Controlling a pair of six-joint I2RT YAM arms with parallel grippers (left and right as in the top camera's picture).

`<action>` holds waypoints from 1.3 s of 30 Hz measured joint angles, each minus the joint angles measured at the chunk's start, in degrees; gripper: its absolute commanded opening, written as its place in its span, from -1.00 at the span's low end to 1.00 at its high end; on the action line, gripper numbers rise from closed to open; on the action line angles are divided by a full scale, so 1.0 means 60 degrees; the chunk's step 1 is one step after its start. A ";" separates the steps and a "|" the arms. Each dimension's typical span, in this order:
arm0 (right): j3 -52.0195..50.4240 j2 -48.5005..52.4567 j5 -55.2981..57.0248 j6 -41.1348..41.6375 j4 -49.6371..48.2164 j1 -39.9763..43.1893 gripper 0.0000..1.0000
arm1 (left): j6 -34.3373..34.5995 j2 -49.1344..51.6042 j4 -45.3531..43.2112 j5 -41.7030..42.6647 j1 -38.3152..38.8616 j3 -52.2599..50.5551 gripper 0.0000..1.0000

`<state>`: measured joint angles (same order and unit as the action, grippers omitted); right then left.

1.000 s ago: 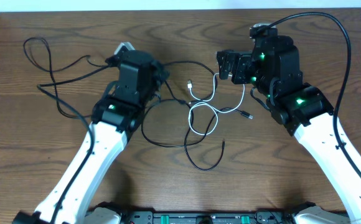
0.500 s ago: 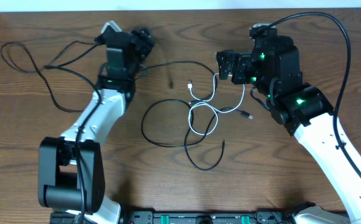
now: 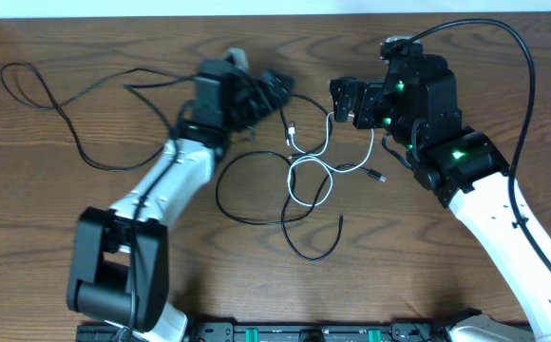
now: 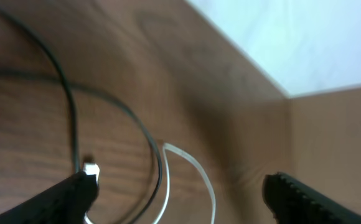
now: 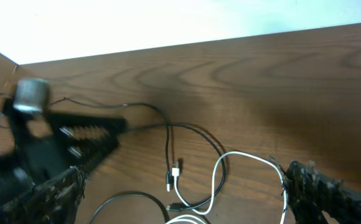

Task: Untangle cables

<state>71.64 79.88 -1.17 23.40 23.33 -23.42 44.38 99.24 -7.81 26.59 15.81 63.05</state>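
The thin white cable (image 3: 325,142) lies at the centre of the brown wooden table (image 3: 47,247). It is coiled in loose loops, with one plug end pointing toward the far edge. A long thin black cable (image 3: 220,190) forms a wide loop just near and left of it and crosses the white loops in several places. Its free plug lies on the near side. A second long black cable (image 3: 69,128) is spread across the far left of the table, but its right end reaches the knot, beside the white plug. Its right-hand run passes under the left arm.

The left gripper (image 3: 277,87) hangs over the far centre, just left of the white plug. Its jaws are spread wide and grasp nothing. The right gripper (image 3: 344,100) hangs just right of the white cable, also spread wide and empty.

Step in hand, as judged: one black cable appears to be laid out, and a new grasp point is being selected. The white cable and the central black loop remain crossed.

Next move: close on a single strand near a plug end, then draw it clear to one side. Check that the jaws do not catch the neighbouring strand.
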 measured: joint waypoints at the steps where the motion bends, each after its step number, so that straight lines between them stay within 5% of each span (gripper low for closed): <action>1: 0.0000 0.0000 -0.0025 0.0000 0.0058 0.0000 0.98 | -0.0087 0.0000 0.0142 -0.0270 0.0262 0.0000 0.70; 14: 0.0000 0.0459 -0.0087 0.0000 0.0874 0.0000 0.89 | -0.1851 0.0936 0.0911 -0.2943 0.1213 0.0000 0.70; 26: 0.0000 0.3621 -0.0557 0.0350 -0.0368 0.0000 0.31 | -0.1934 0.0962 0.2579 -0.2703 -0.1067 0.0000 0.70; 31: 0.0000 0.4634 -0.0907 0.0557 -0.1202 0.0000 -0.01 | -0.1974 0.0962 0.2623 -0.2397 -0.1235 0.0000 0.70; 39: 0.0000 0.5373 -0.1198 0.0973 -0.1402 0.0000 -0.23 | -0.2055 0.0962 0.2845 -0.2215 -0.1224 0.0000 0.70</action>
<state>71.64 112.12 -8.36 29.23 14.92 -23.42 32.05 105.01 9.26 13.30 8.47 63.05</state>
